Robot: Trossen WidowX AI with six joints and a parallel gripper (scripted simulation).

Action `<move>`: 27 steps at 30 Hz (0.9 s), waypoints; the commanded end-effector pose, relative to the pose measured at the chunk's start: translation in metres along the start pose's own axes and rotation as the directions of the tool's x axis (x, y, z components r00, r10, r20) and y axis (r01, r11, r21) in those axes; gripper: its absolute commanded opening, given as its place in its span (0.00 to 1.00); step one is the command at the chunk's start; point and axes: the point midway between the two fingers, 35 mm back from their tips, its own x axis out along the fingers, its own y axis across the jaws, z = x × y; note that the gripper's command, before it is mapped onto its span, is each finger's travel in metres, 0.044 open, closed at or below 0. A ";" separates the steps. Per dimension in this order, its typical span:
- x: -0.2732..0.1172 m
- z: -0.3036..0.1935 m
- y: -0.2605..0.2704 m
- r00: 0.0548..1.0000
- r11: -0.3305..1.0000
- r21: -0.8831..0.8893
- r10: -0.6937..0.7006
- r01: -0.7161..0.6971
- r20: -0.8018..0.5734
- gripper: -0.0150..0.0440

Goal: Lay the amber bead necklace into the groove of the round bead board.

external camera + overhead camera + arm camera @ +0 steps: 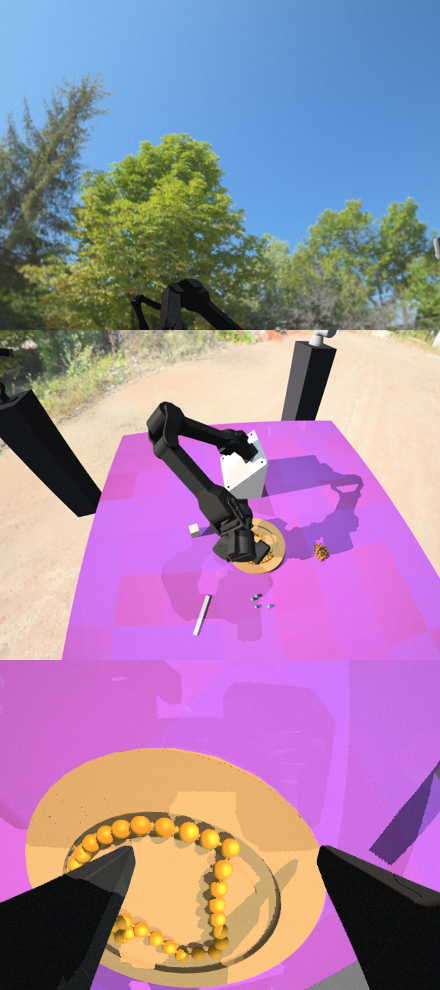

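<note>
The round tan bead board [279, 543] [150, 775] lies on the table beneath my gripper. The amber bead necklace [269, 557] [189, 832] lies on it. In the wrist view its upper left run follows the groove [278, 902]. Its right run cuts straight down inside the ring, leaving the groove's right side bare. The lower run bends back leftward; a few beads bunch beside the left finger, which hides part of the loop. My gripper [255, 557] [227, 855] is wide open above the board, with the right run between its spread fingers but not gripped.
A pile of brown-orange beads [321, 552] lies right of the board. Several small green balls [256, 606] and a white bar [202, 615] lie in front. A cream cube [193, 530] stands left. A white and grey box [239, 472] stands behind. The exterior view shows only arm parts, sky and trees.
</note>
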 end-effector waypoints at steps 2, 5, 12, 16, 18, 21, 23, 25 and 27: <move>-0.001 0.000 0.000 1.000 1.000 0.002 -0.002 0.002 -0.001 1.00; -0.001 0.000 0.000 1.000 1.000 0.002 -0.002 0.002 -0.001 1.00; -0.001 0.000 0.000 1.000 1.000 0.002 -0.002 0.002 -0.001 1.00; -0.001 0.000 0.000 1.000 1.000 0.002 -0.002 0.002 -0.001 1.00; -0.005 -0.001 0.000 1.000 0.999 0.035 -0.002 0.002 -0.002 0.91; -0.024 -0.008 0.002 1.000 0.983 0.183 -0.001 0.001 -0.003 0.78; -0.032 -0.011 0.003 1.000 0.969 0.246 -0.001 0.002 -0.003 0.69; -0.033 -0.011 0.003 1.000 0.967 0.254 -0.001 0.002 -0.003 0.60; -0.033 -0.011 0.003 1.000 0.967 0.254 -0.001 0.002 -0.003 0.51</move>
